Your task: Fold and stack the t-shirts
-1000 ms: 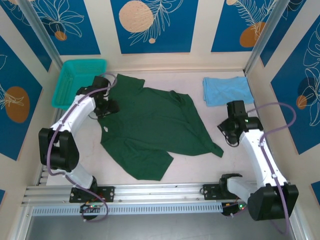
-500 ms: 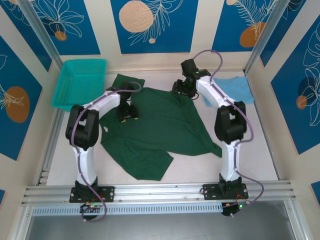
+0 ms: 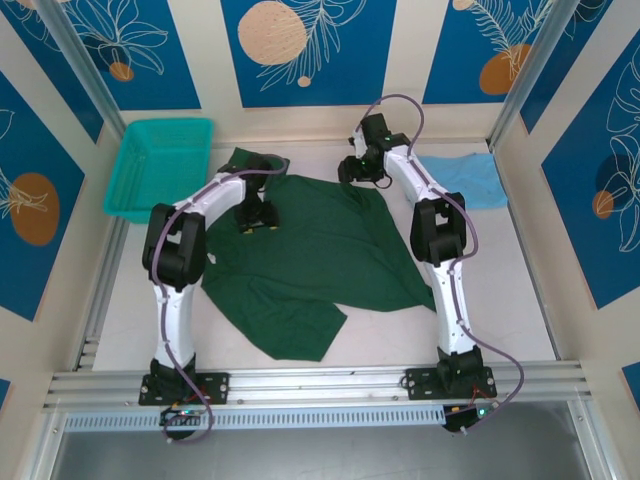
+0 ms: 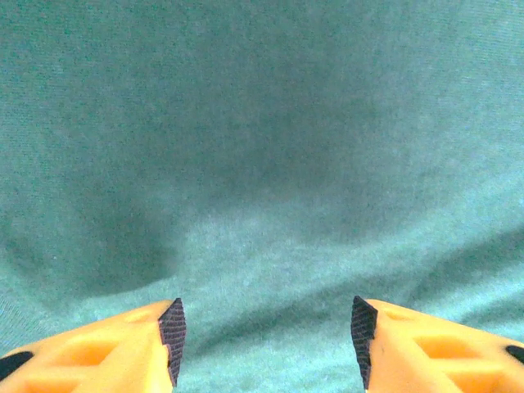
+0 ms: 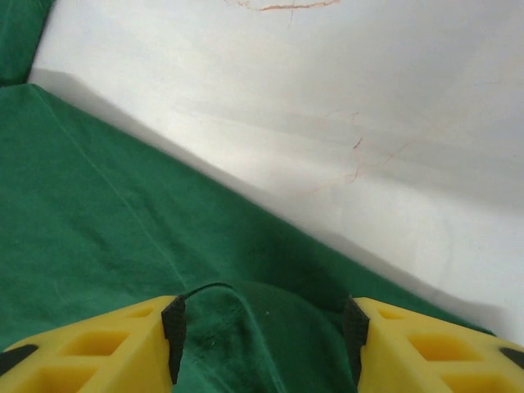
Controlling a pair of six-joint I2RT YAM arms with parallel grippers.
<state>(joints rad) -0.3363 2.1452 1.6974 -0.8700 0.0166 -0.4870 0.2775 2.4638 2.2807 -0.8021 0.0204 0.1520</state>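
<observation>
top view: the dark green t-shirt (image 3: 310, 260) lies spread mid-table, with the left gripper (image 3: 255, 218) on its far-left shoulder and the right gripper (image 3: 350, 172) at its far edge. the folded sky-blue t-shirt (image 3: 470, 180) sits far right.
left wrist: jaws apart, flat green cloth directly beneath.
right wrist: jaws apart, a raised fold of the shirt's edge between them.

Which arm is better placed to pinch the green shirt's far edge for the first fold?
Likely right: the right gripper stands open astride a raised ridge of the green shirt, at its edge beside the table. The left gripper is open over flat cloth, with no edge in sight.
</observation>
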